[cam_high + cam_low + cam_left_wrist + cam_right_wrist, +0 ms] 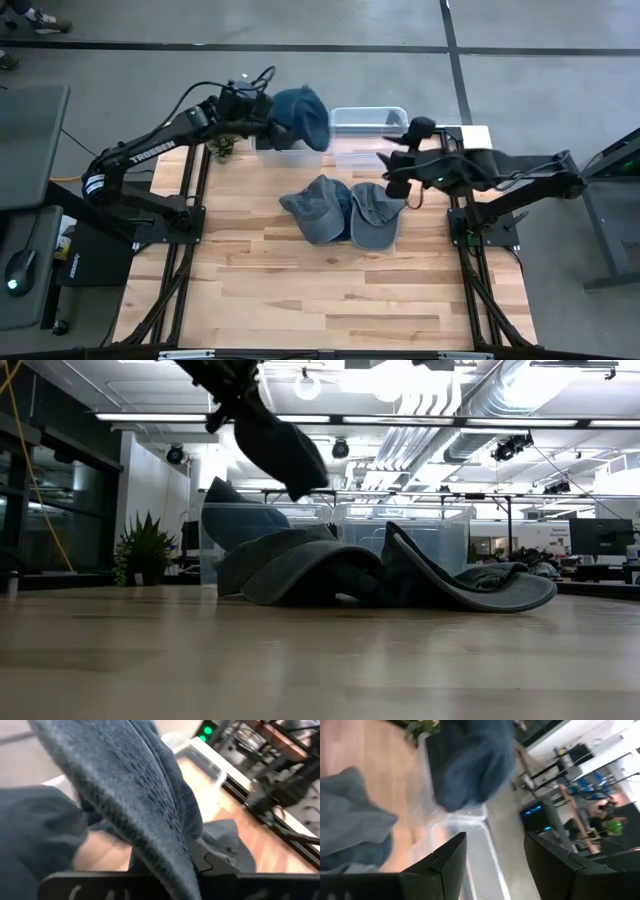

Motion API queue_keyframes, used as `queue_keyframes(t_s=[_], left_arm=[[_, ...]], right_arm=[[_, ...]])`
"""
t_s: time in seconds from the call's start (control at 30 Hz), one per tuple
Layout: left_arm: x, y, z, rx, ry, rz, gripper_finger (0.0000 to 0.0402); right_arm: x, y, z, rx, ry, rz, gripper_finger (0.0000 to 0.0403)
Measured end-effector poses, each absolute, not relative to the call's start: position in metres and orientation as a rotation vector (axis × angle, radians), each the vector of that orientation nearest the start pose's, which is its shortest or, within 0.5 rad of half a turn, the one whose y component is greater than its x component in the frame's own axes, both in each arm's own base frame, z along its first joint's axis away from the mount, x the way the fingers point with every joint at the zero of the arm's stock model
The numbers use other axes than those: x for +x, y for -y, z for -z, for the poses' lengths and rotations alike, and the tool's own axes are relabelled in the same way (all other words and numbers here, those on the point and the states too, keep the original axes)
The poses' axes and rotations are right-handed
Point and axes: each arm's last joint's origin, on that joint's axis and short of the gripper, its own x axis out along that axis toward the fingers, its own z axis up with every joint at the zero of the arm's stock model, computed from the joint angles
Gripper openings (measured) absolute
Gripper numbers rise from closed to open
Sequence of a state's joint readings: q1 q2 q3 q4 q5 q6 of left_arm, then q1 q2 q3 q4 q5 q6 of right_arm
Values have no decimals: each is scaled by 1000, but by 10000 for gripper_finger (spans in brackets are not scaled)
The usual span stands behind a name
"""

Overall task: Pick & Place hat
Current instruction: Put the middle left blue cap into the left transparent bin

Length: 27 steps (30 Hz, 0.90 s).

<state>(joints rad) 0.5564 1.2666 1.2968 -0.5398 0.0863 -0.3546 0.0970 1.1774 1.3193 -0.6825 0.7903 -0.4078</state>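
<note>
Fingers of the left gripper [262,118] clamp a blue hat [301,117], holding it in the air above the left clear plastic bin [290,152] at the far edge of the tabletop [300,290]; in the low view the hat [275,445] hangs well off the wood. Right gripper [392,163] hovers near the second clear bin [368,120], fingers [440,862] spread apart, nothing between them. Three more blue caps lie mid-tabletop, touching: one [318,207] on the left, one [376,215] on the right, a darker one partly hidden between them.
</note>
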Motion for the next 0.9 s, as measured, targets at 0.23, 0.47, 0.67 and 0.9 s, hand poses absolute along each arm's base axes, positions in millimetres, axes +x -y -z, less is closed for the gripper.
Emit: queue_keyframes(t_s=[0.23,0.47,0.67,0.9], left_arm=[[224,-144,-375,-435,-450,-754,6],[234,-153,-357,-393,-549,-870,6],[249,-162,-337,-394,-629,-880,6],[260,-169,-319,-472,-683,-874,6]], right_arm=[[241,4,-343,-623,-694,581,193],[245,10,-305,-617,-703,599,193],[244,11,-290,-602,-695,601,193],[243,11,-284,-583,-703,604,193]])
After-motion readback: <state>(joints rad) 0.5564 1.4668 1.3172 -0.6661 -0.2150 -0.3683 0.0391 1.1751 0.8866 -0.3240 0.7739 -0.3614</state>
